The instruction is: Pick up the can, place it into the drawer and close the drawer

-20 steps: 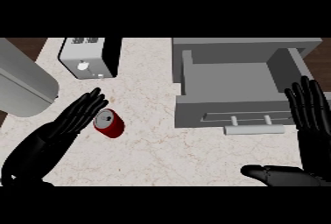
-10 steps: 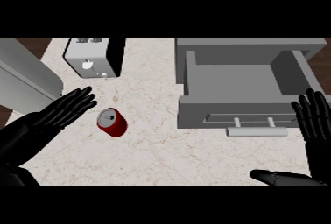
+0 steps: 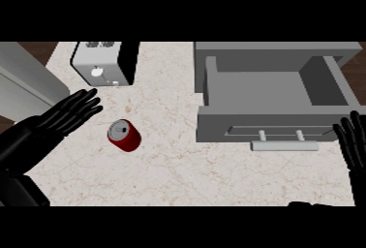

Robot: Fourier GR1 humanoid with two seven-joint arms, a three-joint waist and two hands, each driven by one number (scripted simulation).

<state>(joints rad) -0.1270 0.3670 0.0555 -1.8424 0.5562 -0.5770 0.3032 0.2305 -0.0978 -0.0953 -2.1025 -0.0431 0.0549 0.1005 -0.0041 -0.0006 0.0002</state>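
We see the small red metal can (image 3: 124,135) standing upright on the speckled marble table (image 3: 172,169), left of the open grey drawer (image 3: 271,97). Our left robot hand (image 3: 68,114) hovers just beside it, fingers close together, holding nothing. Our right robot hand (image 3: 353,143) rests open at the right edge, fingers straight.

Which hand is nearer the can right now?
The left hand: its open, straight fingers sit just up-left of the red can, not touching. The right hand is open at the right edge, beyond the open drawer.
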